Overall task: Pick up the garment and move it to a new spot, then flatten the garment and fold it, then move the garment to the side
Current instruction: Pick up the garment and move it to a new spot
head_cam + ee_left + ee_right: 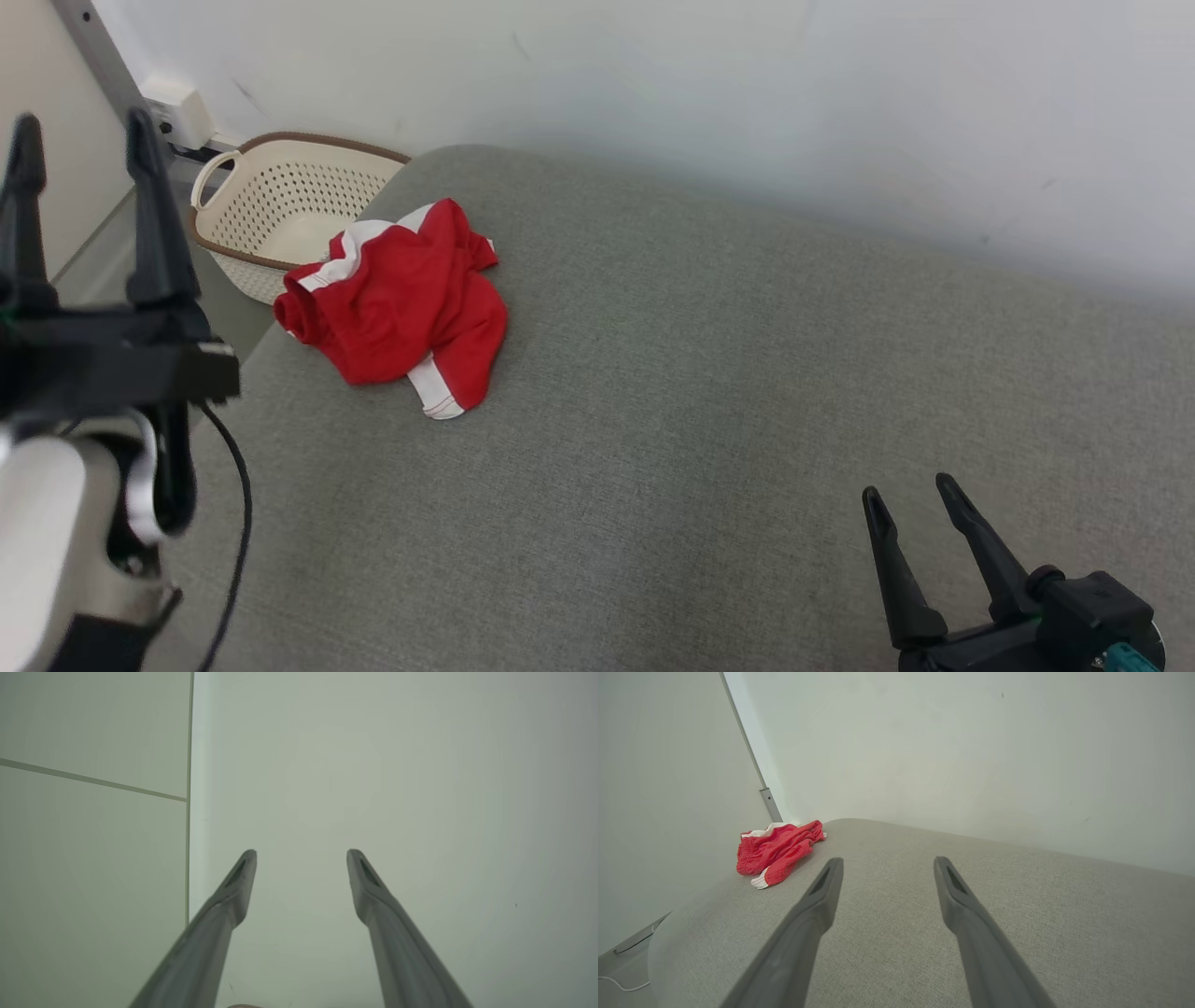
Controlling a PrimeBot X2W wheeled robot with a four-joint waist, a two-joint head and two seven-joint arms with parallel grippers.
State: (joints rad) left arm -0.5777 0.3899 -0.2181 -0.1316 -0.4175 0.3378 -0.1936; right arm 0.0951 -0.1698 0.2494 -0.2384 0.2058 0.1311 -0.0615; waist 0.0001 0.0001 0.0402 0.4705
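Observation:
A crumpled red garment (401,303) with white trim lies near the far left corner of the grey cushioned surface (709,411). It also lies at the left in the right wrist view as the garment (777,851). My left gripper (82,131) is raised at the left edge of the head view, open and empty, well left of the garment. In its own view the left gripper (301,856) points at a bare pale wall. My right gripper (907,490) stands open and empty at the lower right, far from the garment; its own view has the right gripper (886,864) over the grey surface.
A cream perforated basket (280,210) with a brown rim stands just beyond the surface's left corner, behind the garment. A white wall (747,103) runs along the far side. A black cable (238,504) hangs by my left arm. A metal post (761,788) stands in the corner.

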